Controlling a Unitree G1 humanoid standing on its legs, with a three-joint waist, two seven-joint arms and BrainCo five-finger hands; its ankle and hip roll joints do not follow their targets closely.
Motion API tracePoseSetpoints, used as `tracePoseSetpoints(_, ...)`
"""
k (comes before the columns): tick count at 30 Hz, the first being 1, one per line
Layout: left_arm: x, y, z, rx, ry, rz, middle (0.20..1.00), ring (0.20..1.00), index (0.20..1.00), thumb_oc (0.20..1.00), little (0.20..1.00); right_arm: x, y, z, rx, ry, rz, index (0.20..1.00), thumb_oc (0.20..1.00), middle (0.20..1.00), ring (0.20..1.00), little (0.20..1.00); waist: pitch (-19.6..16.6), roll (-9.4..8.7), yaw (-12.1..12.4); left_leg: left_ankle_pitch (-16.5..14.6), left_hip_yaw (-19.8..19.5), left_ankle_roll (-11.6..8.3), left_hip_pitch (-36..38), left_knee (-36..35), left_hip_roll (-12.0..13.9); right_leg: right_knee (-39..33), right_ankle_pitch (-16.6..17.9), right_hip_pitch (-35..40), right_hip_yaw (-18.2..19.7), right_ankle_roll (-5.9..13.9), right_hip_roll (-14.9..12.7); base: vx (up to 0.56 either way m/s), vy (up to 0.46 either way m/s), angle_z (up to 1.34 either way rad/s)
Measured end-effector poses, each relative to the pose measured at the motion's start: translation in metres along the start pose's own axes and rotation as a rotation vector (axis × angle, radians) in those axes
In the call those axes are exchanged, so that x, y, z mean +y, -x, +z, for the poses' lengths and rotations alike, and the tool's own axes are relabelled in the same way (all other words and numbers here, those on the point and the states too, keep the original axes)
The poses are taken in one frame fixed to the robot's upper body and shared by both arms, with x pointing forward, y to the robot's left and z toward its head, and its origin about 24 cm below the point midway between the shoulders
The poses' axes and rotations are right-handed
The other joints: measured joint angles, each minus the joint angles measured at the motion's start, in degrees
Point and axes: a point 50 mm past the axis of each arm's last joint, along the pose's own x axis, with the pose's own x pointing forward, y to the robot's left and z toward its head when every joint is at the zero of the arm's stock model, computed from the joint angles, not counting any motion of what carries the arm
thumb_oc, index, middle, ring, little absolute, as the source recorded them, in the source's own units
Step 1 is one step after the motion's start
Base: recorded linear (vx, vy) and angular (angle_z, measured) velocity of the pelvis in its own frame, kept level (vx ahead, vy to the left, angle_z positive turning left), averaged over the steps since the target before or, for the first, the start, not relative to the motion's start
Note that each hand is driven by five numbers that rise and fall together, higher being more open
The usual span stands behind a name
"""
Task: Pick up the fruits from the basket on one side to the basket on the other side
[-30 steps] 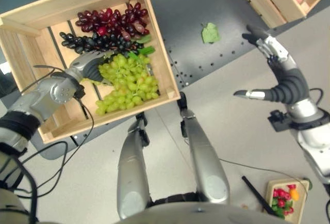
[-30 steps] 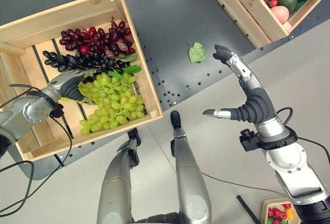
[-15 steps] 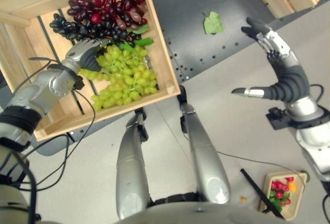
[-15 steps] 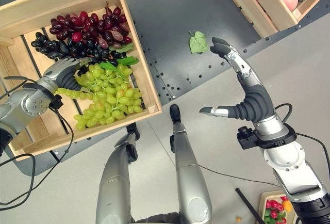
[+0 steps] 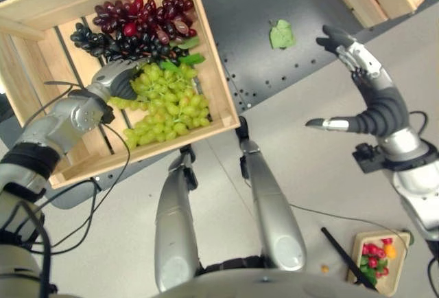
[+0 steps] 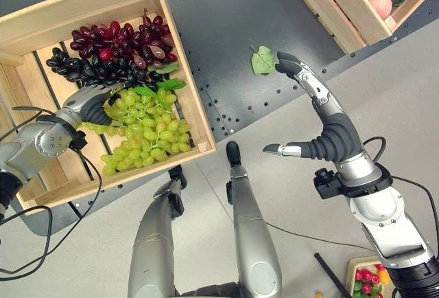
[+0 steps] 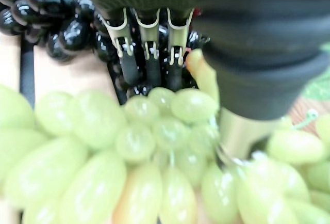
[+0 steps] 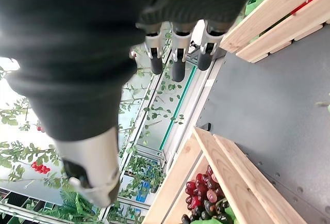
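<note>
Grapes [image 6: 140, 133], green bunch, lie in left crate [image 6: 180, 102] w/ left hand [image 6: 92, 102] nearly fully open at them. Right hand [image 6: 322, 116] spread over dark mat [image 6: 226, 30], near leaf [image 6: 262, 60]. Grey floor [image 6: 302, 71]; second crate [image 6: 343, 9] far right.

The left arm comes in from the lower left, forearm angled up and to the right, and its left hand [image 5: 118, 78] reaches downward with its fingers [image 7: 147, 69] pointing away from the wrist; their tips are hidden. The right arm rises from the lower right, wrist bent back. Its right hand [image 6: 328, 123] is raised in the air, fingers straight and spread, thumb stuck out sideways, holding nothing.
</note>
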Motion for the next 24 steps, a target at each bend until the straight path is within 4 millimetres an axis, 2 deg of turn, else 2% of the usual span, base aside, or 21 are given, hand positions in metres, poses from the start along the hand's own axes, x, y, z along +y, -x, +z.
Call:
tracePoseSetpoints(4, 0.003, -0.001, -0.003, 0.026, 0.002, 0.007, 0.2, 0.2, 0.2, 0.2, 0.2, 0.0, -0.001, 0.001, -0.007, 0.001, 0.002, 1.0, 1.0, 1.0, 1.0, 1.0, 0.0, 0.0, -0.1, 0.0, 0.0, 0.06, 0.1, 0.0, -0.1, 0.0, 0.0, 0.1, -0.1, 0.04, -0.1, 0.0, 0.0, 0.0)
tracePoseSetpoints(7, -0.007, -0.002, -0.008, 0.071, 0.02, -0.022, 0.2, 0.2, 0.2, 0.2, 0.2, 0.001, -0.001, 0.0, -0.004, -0.004, 0.01, 1.0, 1.0, 1.0, 1.0, 1.0, 0.0, 0.0, -0.2, 0.0, -0.1, 0.07, 0.8, -0.2, -0.1, -0.3, 0.0, 0.9, -0.2, 0.07, -0.1, 0.0, 0.0, 0.0)
tracePoseSetpoints(14, -0.013, 0.0, -0.009, 0.081, 0.026, -0.054, 0.2, 0.2, 0.2, 0.2, 0.2, 0.002, -0.002, 0.0, -0.005, -0.005, 0.021, 1.0, 1.0, 1.0, 1.0, 1.0, 0.0, 0.0, -0.2, 0.0, -0.3, 0.06, 1.8, -0.7, -0.2, -0.7, 0.1, 2.1, -0.4, 0.06, -0.2, 0.0, 0.001, 0.01)
tracePoseSetpoints(19, -0.032, 0.013, -0.006, 0.07, 0.062, -0.102, 0.2, 0.2, 0.2, 0.2, 0.2, 0.004, -0.001, -0.002, 0.006, -0.015, 0.042, 1.0, 1.0, 1.0, 1.0, 1.0, 0.0, 0.01, 0.0, 0.0, -0.7, -0.01, 5.3, -1.8, -0.3, -1.8, 0.0, 5.8, -0.8, -0.01, -0.3, 0.01, 0.001, 0.0)
tracePoseSetpoints(24, -0.035, 0.029, -0.001, 0.038, 0.135, -0.086, 0.2, 0.2, 0.2, 0.2, 0.2, 0.004, 0.002, -0.006, 0.031, -0.026, 0.048, 1.0, 1.0, 1.0, 1.0, 1.0, 0.0, 0.04, 0.6, 0.0, -0.7, 0.02, 6.8, -2.5, -0.4, -2.1, 0.0, 7.1, -0.9, -0.03, -0.4, 0.0, 0.0, 0.0)
